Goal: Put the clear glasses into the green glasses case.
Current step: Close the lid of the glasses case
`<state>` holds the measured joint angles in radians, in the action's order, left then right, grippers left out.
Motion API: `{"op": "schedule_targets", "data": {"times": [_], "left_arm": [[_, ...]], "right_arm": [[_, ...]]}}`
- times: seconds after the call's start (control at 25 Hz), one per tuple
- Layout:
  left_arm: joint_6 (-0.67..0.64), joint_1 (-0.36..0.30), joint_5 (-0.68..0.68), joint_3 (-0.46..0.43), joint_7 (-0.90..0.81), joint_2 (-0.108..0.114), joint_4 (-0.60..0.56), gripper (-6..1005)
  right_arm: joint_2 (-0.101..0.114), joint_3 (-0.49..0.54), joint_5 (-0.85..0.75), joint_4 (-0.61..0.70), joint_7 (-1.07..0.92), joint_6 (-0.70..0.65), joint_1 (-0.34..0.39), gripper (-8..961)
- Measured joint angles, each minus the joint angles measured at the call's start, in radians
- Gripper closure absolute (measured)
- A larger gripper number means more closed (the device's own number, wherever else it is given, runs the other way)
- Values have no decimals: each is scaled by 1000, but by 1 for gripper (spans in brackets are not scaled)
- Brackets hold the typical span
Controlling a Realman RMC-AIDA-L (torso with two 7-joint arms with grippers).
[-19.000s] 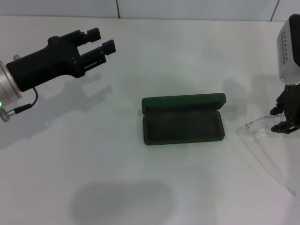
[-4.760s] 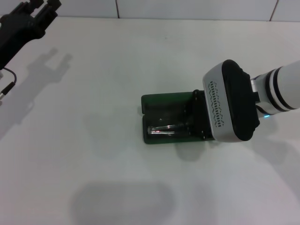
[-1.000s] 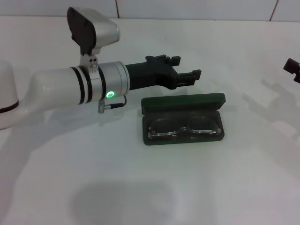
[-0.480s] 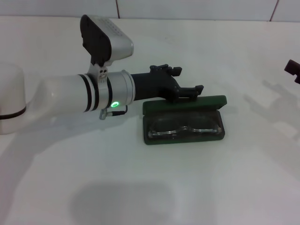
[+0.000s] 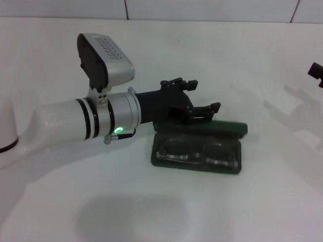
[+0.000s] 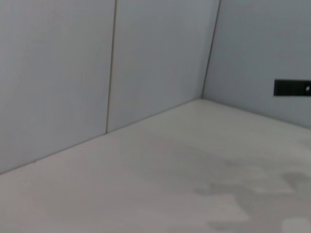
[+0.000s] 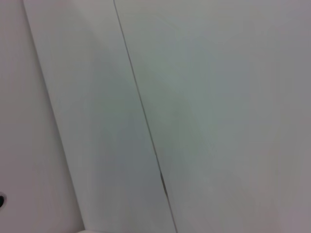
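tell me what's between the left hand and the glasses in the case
In the head view, only the raised lid of the green glasses case lies between the left hand and the clear glasses, which lie inside.

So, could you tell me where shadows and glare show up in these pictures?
Head view: soft arm shadows on the white table, faint glints on the clear glasses in the green glasses case. Left wrist view: pale shadows on the table. Right wrist view: plain panels, no glare.

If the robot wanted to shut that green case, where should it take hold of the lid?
Probably the lid's long free edge, approached from behind the green glasses case. The lid stands behind the tray holding the clear glasses, and the left gripper is already there, jaws open.
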<state>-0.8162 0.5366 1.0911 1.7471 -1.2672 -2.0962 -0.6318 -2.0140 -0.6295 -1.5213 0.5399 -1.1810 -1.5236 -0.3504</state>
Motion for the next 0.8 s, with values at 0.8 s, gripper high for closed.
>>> {"op": "schedule_targets", "data": {"times": [0.8], "left_arm": [[95,95,6,103,-30,4,49,135]], "right_arm": [[-2,-4,-1,-4,0,-4,3,182]]}}
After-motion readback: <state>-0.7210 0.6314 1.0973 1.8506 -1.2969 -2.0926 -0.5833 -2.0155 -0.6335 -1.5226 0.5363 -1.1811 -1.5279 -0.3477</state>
